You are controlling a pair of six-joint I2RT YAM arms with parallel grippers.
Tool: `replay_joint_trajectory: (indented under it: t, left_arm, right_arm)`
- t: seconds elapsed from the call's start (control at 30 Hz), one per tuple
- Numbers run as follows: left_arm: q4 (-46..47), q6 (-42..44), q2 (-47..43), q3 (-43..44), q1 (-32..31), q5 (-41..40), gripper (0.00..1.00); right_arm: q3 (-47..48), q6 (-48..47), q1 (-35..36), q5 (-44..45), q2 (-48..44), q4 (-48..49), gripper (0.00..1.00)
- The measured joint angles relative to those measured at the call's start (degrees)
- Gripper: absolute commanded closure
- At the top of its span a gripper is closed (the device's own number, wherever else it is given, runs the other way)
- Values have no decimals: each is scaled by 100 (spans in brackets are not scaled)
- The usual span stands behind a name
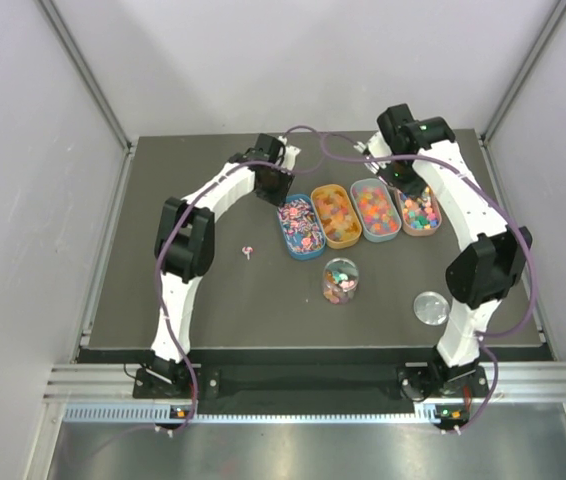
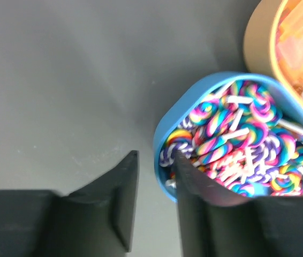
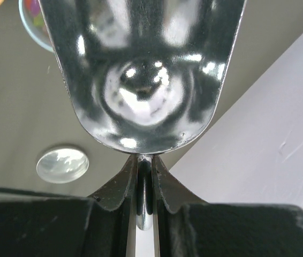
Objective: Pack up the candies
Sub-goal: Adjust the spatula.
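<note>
Candies fill four oval trays in the top view: swirled pink-purple ones in a blue tray [image 1: 301, 228], orange-yellow ones in an orange tray [image 1: 336, 215], mixed ones in a pale blue tray [image 1: 374, 210] and another orange tray [image 1: 420, 213]. A clear jar [image 1: 340, 281] holds some candies. My left gripper [image 1: 275, 185] is open; in the left wrist view [image 2: 154, 160] its fingers straddle the near rim of the blue tray [image 2: 165, 123]. My right gripper [image 1: 406, 180] is shut on the handle of a metal scoop [image 3: 146, 75], which looks empty.
The jar's clear lid [image 1: 431, 307] lies at the right front and shows in the right wrist view [image 3: 62, 164]. One stray candy [image 1: 248, 250] lies on the dark mat left of the trays. White walls close in the table's sides and back.
</note>
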Motion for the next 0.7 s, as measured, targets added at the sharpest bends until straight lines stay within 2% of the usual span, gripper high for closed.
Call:
replay_joint_trajectory:
  t: [0.07,0.13,0.2,0.3,0.4,0.47,0.57,0.7]
  left_arm:
    - [-79,-66,-13,-31,2,-59,51]
    - [-164,-107,-79,-59,20,-33,48]
    - [-214,-111,-223,-98,57,175,40]
    - [-203,-122,-614,-116,116,586,35]
    - [-87,-114,-981,-4,160,988,35]
    - [-57,-127,-979,426,166,1209,36]
    - [162,-153,-680,1276,162,1453,37]
    - [750,-142,-160,1792,146,1574,34]
  right_arm:
    - [-299,2,-24,-50,-120,13,100]
    - [-645,2,-109,-149,-240,15,100]
    - [-992,4,-232,-232,-341,20,100]
    - [-1314,2,-433,-321,-413,-24,100]
    - [-1432,-39,-533,-345,-413,-22,100]
    - [-1445,-133,-555,-343,-407,-26,100]
    - [-1445,-328,-553,-337,-365,-17,100]
    - [-1445,-579,-555,-280,-170,-15,100]
